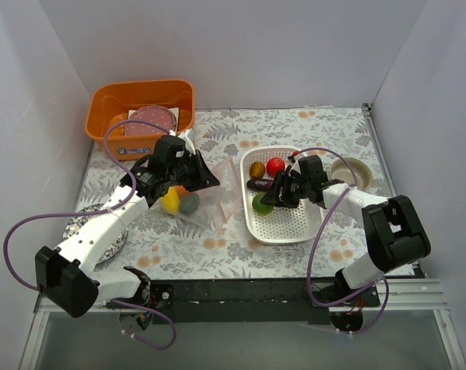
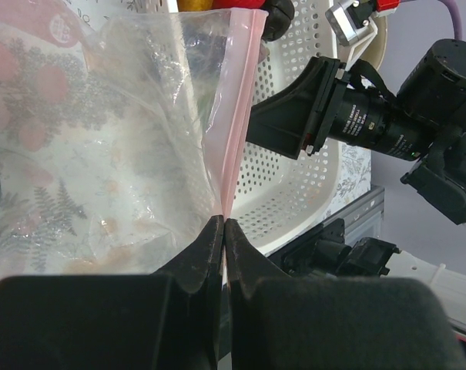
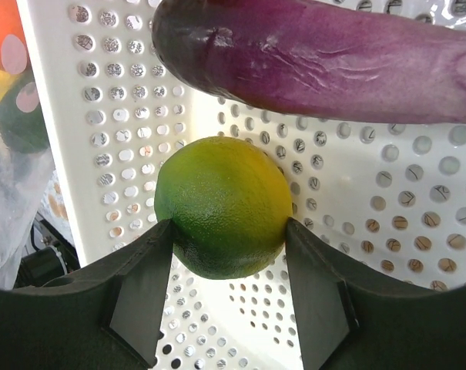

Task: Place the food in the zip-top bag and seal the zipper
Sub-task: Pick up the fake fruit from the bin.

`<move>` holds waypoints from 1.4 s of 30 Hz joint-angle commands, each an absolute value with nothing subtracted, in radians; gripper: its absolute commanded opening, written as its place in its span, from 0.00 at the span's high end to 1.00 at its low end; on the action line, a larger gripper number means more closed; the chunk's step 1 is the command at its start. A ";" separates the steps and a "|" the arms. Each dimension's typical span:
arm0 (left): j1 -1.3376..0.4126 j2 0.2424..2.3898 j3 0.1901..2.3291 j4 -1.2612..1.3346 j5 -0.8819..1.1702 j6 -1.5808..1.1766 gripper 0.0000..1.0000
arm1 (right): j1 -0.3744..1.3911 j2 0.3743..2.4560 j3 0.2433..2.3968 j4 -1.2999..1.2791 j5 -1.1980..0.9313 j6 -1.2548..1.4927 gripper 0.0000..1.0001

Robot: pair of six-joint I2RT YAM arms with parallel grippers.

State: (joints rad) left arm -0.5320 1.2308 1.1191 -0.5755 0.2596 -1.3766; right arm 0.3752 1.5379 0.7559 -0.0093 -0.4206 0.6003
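The clear zip-top bag [image 1: 204, 202] lies left of the white basket [image 1: 294, 223] with yellow and green food pieces [image 1: 171, 202] inside. My left gripper [image 2: 224, 222] is shut on the bag's pink zipper strip [image 2: 239, 123] and holds the mouth edge up. My right gripper [image 3: 226, 231] is shut on a green-yellow fruit [image 3: 221, 206] inside the basket; it shows in the top view [image 1: 262, 203] too. A purple eggplant [image 3: 317, 58] lies just beyond it. A brown piece [image 1: 256, 169] and a red apple [image 1: 276, 166] sit at the basket's far end.
An orange bin [image 1: 109, 104] holding a pink speckled plate [image 1: 152, 119] stands at the back left. A patterned plate [image 1: 90, 223] lies under the left arm. A small beige bowl [image 1: 348, 171] sits right of the basket. White walls enclose the table.
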 commanded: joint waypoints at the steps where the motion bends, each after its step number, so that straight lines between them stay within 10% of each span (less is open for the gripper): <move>1: -0.528 1.212 1.097 -0.563 0.281 -1.374 1.00 | 0.379 1.526 0.764 -0.072 -0.385 0.545 0.46; 8: -0.528 1.215 1.109 -0.569 0.273 -1.370 1.00 | 0.380 1.552 0.787 -0.115 -0.354 0.505 0.20; 21: -0.528 1.212 1.097 -0.568 0.275 -1.368 1.00 | 0.379 1.632 0.825 -0.051 -0.419 0.529 0.16; 42: -0.528 1.215 1.095 -0.568 0.284 -1.365 1.00 | 0.380 1.542 0.793 -0.029 -0.466 0.563 0.51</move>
State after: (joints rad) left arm -0.5320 1.2308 1.0924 -0.5678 0.2703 -1.3762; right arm 0.3756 1.6146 0.8093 -0.0006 -0.4831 0.5690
